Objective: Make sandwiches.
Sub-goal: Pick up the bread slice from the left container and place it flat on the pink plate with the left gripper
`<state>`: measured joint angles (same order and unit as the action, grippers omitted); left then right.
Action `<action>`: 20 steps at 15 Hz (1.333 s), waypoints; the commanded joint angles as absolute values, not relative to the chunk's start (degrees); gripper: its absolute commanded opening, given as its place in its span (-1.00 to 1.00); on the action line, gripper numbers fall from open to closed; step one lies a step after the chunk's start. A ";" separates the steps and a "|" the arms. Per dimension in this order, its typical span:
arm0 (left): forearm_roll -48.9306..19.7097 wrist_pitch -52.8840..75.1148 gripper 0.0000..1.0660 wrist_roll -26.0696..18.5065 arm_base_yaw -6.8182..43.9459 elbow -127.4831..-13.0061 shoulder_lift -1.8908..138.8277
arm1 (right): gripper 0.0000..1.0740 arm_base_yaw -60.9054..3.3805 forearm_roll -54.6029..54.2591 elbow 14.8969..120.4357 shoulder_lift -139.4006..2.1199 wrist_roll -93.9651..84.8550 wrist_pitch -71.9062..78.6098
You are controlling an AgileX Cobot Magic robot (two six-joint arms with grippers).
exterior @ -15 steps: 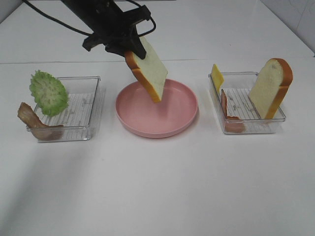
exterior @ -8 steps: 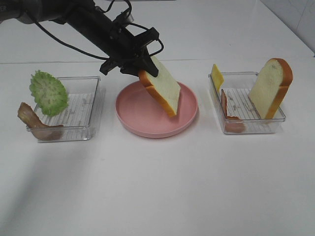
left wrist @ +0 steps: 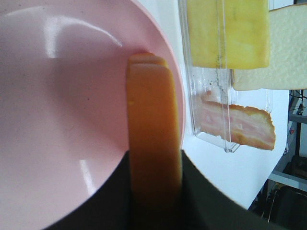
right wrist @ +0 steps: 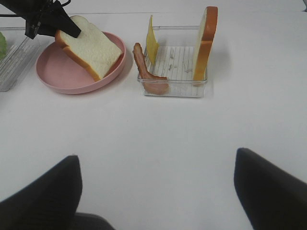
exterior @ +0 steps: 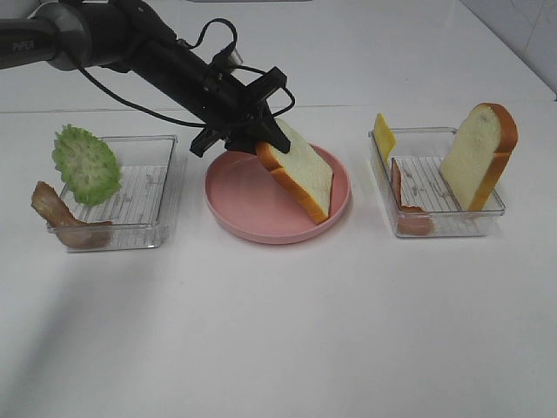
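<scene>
Over the pink plate (exterior: 233,219) in the middle of the tabletop (exterior: 278,331), a bread slice (exterior: 305,170) hangs tilted, pinched by its upper crust end in the left gripper (exterior: 264,142), whose jaws stand narrow on the slice's thickness. Its long axis slopes from the gripper at the plate's far left edge down toward the near right rim. The white face is turned up and toward the front, and the orange-brown crust runs along the lower side. The low corner sits just inside the plate's rim; whether it touches the plate cannot be told. The left half of the plate is bare.

Right of the plate and apart from it, a clear tray (exterior: 435,230) holds a second bread slice (exterior: 479,157) leaning upright at its right end. A yellow cheese slice (exterior: 384,135) stands on edge at its far left corner, and a bacon strip (exterior: 402,198) lies along its left wall. On the other side, the left tray (exterior: 130,237) carries a lettuce leaf (exterior: 85,164) propped on its left wall and another bacon piece (exterior: 54,212) draped over its near left corner.

Wide bare tabletop lies in front of all three. The right gripper (right wrist: 156,191) hovers there, jaws spread wide and holding nothing.
</scene>
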<state>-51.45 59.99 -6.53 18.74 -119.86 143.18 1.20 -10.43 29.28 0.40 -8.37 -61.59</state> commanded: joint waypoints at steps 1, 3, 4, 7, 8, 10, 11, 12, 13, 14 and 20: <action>-52.31 61.36 -0.83 -4.87 19.08 -120.09 143.35 | 0.50 1.20 -10.54 28.99 1.03 -8.88 -61.08; -52.31 62.05 -0.20 -4.70 19.08 -120.09 143.35 | 0.50 1.20 -10.54 28.99 1.03 -8.88 -61.08; -52.31 62.05 0.08 -4.76 19.08 -120.15 143.30 | 0.50 1.20 -10.54 28.99 1.03 -8.88 -61.08; -48.87 63.25 0.25 -5.73 19.08 -122.21 142.95 | 0.50 1.20 -10.54 28.99 1.03 -8.88 -61.08; -46.24 64.34 0.25 -4.98 19.08 -123.87 142.95 | 0.50 1.20 -10.54 28.99 1.03 -8.88 -61.08; -38.90 67.44 0.38 -1.83 19.65 -127.48 142.95 | 0.50 1.20 -10.54 28.99 1.03 -8.88 -61.08; -38.90 67.44 0.38 -1.83 19.65 -127.48 142.95 | 0.50 1.20 -10.54 28.99 1.03 -8.88 -61.08; -31.63 69.96 0.49 0.80 20.45 -130.29 142.95 | 0.50 1.20 -10.54 28.99 1.03 -8.88 -61.08; -25.10 73.11 0.49 3.95 21.49 -133.44 142.95 | 0.50 1.20 -10.54 28.99 1.03 -8.88 -61.08; -25.10 73.11 0.49 3.95 21.49 -133.44 142.95 | 0.50 1.20 -10.54 28.99 1.03 -8.88 -61.08; -17.25 73.51 0.47 4.81 21.31 -139.86 140.43 | 0.50 1.20 -10.49 28.99 1.03 -8.88 -61.08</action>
<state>-18.28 69.56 4.41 21.20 -139.52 141.41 1.20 -10.43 29.28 0.40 -8.37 -61.59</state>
